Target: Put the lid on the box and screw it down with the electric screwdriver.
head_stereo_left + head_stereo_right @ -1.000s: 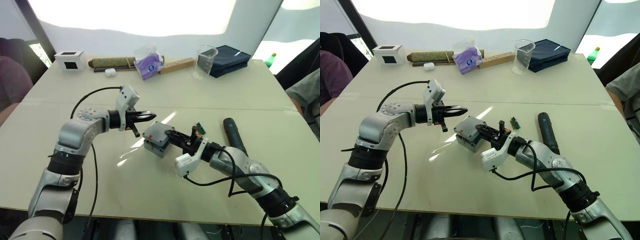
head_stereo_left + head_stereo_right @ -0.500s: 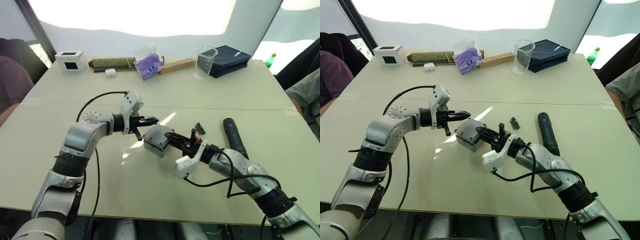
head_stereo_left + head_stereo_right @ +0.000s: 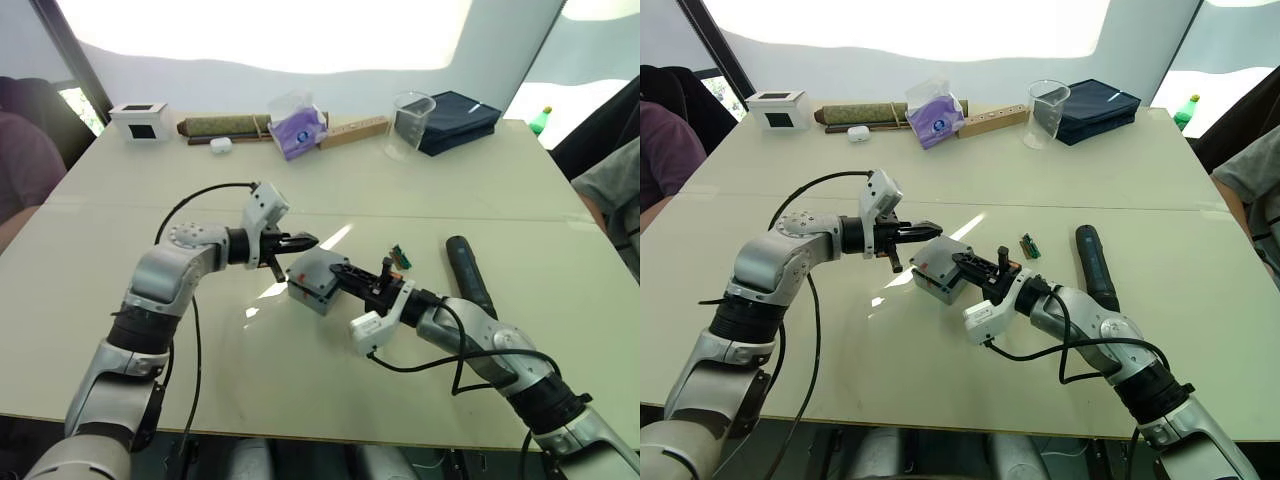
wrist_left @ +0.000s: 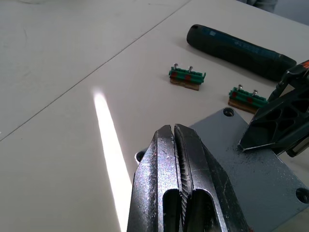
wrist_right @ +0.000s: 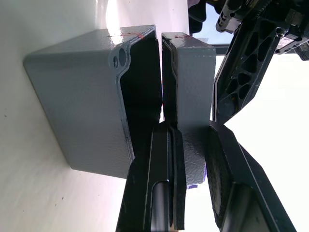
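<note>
Two claws meet: right claw [image 3: 973,264] grips the lid [image 5: 190,96] over the box [image 5: 82,111] (no legible writing), left claw [image 3: 922,228] clenched.

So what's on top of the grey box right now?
The lid held by the right end effector sits over the box, a gap showing between them. The box's inside is dark.

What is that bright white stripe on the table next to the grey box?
Glare: in the left wrist view a strip of reflected light runs across the table beside the lid. In the left eye view the same shine lies by the box, under a washed-out bright backdrop.
</note>
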You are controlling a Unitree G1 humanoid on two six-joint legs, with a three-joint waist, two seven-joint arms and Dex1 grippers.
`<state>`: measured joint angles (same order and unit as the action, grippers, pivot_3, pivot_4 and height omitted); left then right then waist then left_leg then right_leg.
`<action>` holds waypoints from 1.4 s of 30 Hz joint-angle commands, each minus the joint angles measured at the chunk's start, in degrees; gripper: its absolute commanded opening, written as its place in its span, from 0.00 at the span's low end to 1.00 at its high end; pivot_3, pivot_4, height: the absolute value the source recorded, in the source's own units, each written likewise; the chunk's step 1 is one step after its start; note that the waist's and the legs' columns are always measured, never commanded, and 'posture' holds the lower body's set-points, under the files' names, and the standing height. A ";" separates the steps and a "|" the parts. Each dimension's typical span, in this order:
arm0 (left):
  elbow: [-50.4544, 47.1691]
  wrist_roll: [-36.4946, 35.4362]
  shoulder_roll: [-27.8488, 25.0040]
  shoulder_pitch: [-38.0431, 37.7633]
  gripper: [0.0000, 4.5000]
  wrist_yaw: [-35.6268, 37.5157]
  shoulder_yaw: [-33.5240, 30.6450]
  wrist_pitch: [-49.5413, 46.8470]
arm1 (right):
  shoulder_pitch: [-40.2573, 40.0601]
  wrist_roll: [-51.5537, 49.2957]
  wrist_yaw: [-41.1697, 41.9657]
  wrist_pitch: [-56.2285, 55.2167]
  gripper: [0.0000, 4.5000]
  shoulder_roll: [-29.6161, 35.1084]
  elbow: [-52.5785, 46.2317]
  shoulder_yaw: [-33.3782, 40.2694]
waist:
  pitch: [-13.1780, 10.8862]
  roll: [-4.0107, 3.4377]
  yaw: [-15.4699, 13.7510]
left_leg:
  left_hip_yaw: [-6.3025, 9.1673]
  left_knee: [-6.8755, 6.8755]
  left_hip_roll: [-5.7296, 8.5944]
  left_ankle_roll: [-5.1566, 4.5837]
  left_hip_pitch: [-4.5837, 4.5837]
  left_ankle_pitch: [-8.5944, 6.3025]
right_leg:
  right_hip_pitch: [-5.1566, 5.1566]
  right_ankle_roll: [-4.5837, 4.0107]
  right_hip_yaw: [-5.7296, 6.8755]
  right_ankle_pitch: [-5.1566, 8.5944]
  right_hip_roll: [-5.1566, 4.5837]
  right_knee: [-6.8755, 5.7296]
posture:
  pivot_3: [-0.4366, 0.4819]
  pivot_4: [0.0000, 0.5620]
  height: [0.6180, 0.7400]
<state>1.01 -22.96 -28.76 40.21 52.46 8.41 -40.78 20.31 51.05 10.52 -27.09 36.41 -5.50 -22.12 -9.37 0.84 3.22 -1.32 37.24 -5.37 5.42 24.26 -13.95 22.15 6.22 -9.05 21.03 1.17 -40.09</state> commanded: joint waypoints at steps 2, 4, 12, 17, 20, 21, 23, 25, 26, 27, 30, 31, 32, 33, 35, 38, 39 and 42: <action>-1.04 0.40 -0.08 -0.13 0.01 0.50 -0.11 1.33 | 0.16 0.12 -0.47 -0.38 0.08 -0.29 -0.51 0.55 | 0.00 0.00 0.00 | 0.00 0.00 0.00 0.00 0.00 0.00 | 0.00 0.00 0.00 0.00 0.00 0.00 | 0.48 0.27 0.99; -1.11 0.63 -0.17 -0.33 0.01 0.66 0.19 1.46 | -0.33 0.18 -0.31 -0.63 0.08 -0.07 -0.27 0.24 | 0.00 0.00 0.00 | 0.00 0.00 0.00 0.00 0.00 0.00 | 0.00 0.00 0.00 0.00 0.00 0.00 | 0.48 0.27 0.99; -1.79 4.67 -2.13 -2.25 0.01 3.01 4.53 4.12 | -0.77 0.09 0.98 -0.69 0.08 -0.29 0.71 -0.68 | 0.00 0.00 0.02 | 0.00 -0.01 0.00 0.00 -0.19 0.00 | -0.18 0.00 0.01 0.00 0.00 0.00 | 0.48 0.27 0.99; -2.55 6.79 -2.85 -3.59 0.00 3.84 7.40 4.10 | -1.70 -0.72 1.77 -0.95 0.26 0.18 1.21 -0.35 | 0.00 0.00 -0.01 | -0.04 -0.11 0.01 -0.14 -0.94 -0.08 | -0.96 -0.03 -0.03 0.02 0.00 0.14 | 0.48 0.27 0.99; -2.36 8.34 -2.91 -4.03 0.00 3.44 8.46 4.18 | -1.80 -0.73 1.93 -0.71 0.51 0.14 1.36 0.02 | 0.03 0.02 0.01 | -0.04 -0.07 0.01 -0.22 -0.97 -0.13 | -1.02 -0.02 -0.04 0.02 0.01 0.14 | 0.48 0.27 0.99; -2.06 9.28 -2.83 -4.21 0.00 2.79 9.00 4.06 | -1.83 -0.69 1.91 -0.43 0.59 0.06 1.39 0.22 | 0.04 0.03 0.01 | -0.03 -0.07 0.01 -0.22 -1.06 -0.13 | -1.11 -0.02 -0.04 0.02 0.01 0.14 | 0.48 0.27 0.99; -1.57 10.52 -2.74 -4.41 0.00 1.93 9.55 3.81 | -1.79 -0.75 1.84 0.09 0.67 -0.25 1.43 0.51 | 0.04 0.02 0.01 | -0.03 -0.09 0.01 -0.27 -1.29 -0.16 | -1.37 -0.03 -0.04 0.02 0.01 0.17 | 0.48 0.27 0.99; -1.40 11.04 -2.77 -4.43 0.00 1.50 9.58 3.44 | -1.82 -0.34 1.50 0.53 0.67 -0.48 1.28 0.64 | 0.04 0.03 0.01 | -0.03 -0.13 0.01 -0.49 -1.65 -0.29 | -1.75 -0.03 -0.04 0.03 0.01 0.32 | 0.48 0.27 0.99; -1.45 11.20 -2.85 -4.39 0.00 1.35 9.60 3.08 | -1.89 -0.35 1.46 0.65 0.67 -0.52 1.24 0.71 | 0.04 0.03 0.03 | -0.04 -0.14 0.01 -0.69 -1.82 -0.40 | -1.95 -0.04 -0.04 0.03 0.01 0.43 | 0.48 0.27 0.99; -1.38 11.27 -2.93 -4.33 0.00 1.32 9.60 2.91 | -1.87 -0.34 1.45 0.76 0.67 -0.60 1.29 0.71 | 0.04 0.03 0.06 | -0.04 -0.14 0.01 -0.71 -1.84 -0.41 | -1.99 -0.04 -0.04 0.03 0.01 0.45 | 0.48 0.27 0.99; -1.27 11.53 -3.18 -4.38 0.00 0.93 9.67 2.40 | -2.09 -0.55 1.45 0.86 0.67 -0.32 1.10 1.06 | 0.04 0.02 0.11 | -0.04 -0.13 0.01 -0.71 -1.84 -0.42 | -2.00 -0.03 -0.05 0.03 0.01 0.49 | 0.48 0.27 0.99; -1.19 11.81 -3.42 -4.48 0.00 0.90 9.88 2.38 | -2.09 -0.71 1.49 0.97 0.67 -0.16 0.97 1.33 | 0.04 0.02 0.11 | -0.04 -0.13 0.01 -0.71 -1.84 -0.42 | -2.00 -0.03 -0.05 0.03 0.01 0.49 | 0.48 0.27 0.99; -1.12 12.09 -3.58 -4.57 0.00 0.79 10.05 2.37 | -2.07 -0.88 1.56 1.05 0.67 -0.03 0.85 1.55 | 0.04 0.02 0.11 | -0.04 -0.13 0.01 -0.71 -1.84 -0.42 | -2.00 -0.03 -0.05 0.03 0.01 0.49 | 0.48 0.27 0.99; -1.10 12.23 -3.63 -4.62 0.00 0.75 10.09 2.37 | -2.01 -1.02 1.66 1.07 0.67 0.06 0.76 1.66 | 0.04 0.02 0.12 | -0.04 -0.13 0.01 -0.71 -1.84 -0.42 | -2.00 -0.03 -0.05 0.02 0.01 0.49 | 0.48 0.27 0.99; -1.25 12.37 -3.67 -4.70 0.00 0.68 10.14 2.12 | -2.01 -1.31 1.92 1.13 0.67 0.26 0.47 1.84 | 0.04 0.02 0.11 | -0.04 -0.13 0.01 -0.71 -1.84 -0.42 | -2.01 -0.03 -0.06 0.03 0.01 0.49 | 0.48 0.27 0.99; -1.50 12.74 -3.85 -4.88 0.00 0.73 10.37 1.99 | -2.28 -1.76 2.53 1.28 0.67 0.52 -0.33 2.08 | 0.04 0.02 0.09 | -0.04 -0.13 0.01 -0.71 -1.84 -0.42 | -2.02 -0.03 -0.06 0.03 0.01 0.51 | 0.48 0.27 0.99; -1.54 12.88 -3.89 -4.94 0.00 0.71 10.45 1.92 | -2.34 -1.93 2.88 1.38 0.67 0.58 -0.49 2.07 | 0.04 0.02 0.09 | -0.04 -0.14 0.01 -0.71 -1.84 -0.42 | -2.02 -0.03 -0.06 0.03 0.01 0.52 | 0.48 0.27 0.99; -1.57 13.37 -3.91 -5.12 0.00 0.61 10.69 1.94 | -2.21 -2.32 3.80 1.71 0.67 0.58 -0.87 1.91 | 0.05 0.02 0.09 | -0.04 -0.14 0.01 -0.73 -1.84 -0.43 | -2.04 -0.03 -0.06 0.03 0.01 0.56 | 0.48 0.27 0.99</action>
<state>-2.35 -11.81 -31.77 36.98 52.86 16.13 -36.84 18.50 49.07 13.16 -26.12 36.52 -5.53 -21.30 -9.33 0.86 3.31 -1.36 37.10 -5.37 4.68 22.42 -14.38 20.11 6.19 -9.11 21.06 1.18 -39.52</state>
